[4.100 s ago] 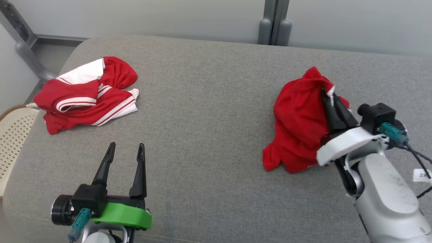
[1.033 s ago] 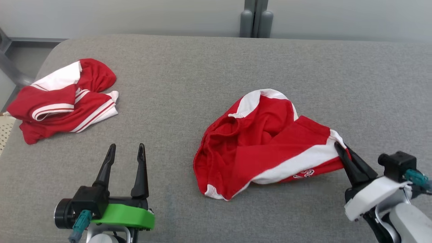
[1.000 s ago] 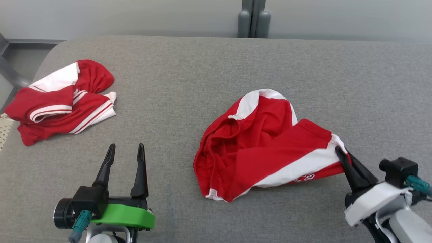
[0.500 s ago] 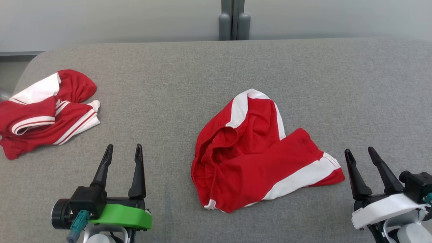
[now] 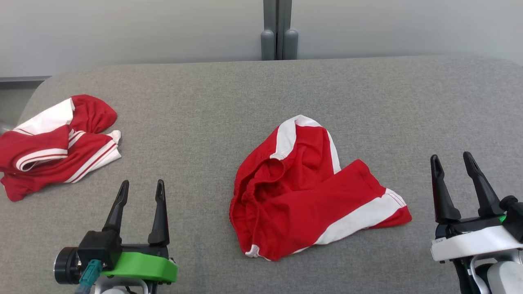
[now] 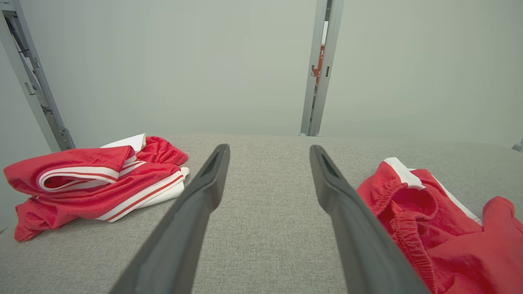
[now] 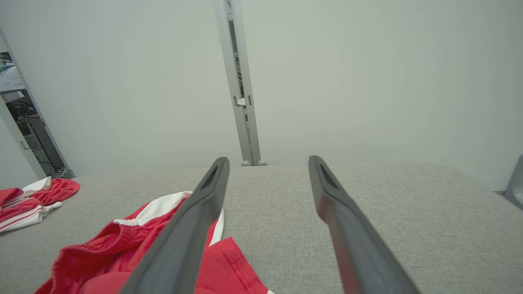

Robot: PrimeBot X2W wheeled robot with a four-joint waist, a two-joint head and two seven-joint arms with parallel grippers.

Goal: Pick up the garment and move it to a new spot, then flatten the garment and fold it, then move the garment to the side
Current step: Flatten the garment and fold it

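The right gripper (image 5: 450,156) has let go of the shorts (image 5: 314,192) and now hovers open, just to their right. The red-and-white shorts lie crumpled mid-pad (image 5: 204,102), with one leg folded across. The left gripper (image 5: 141,182) waits open at near left. A second garment (image 5: 57,143) sits at far left. The move to a new spot looks done, and flattening likely comes next.
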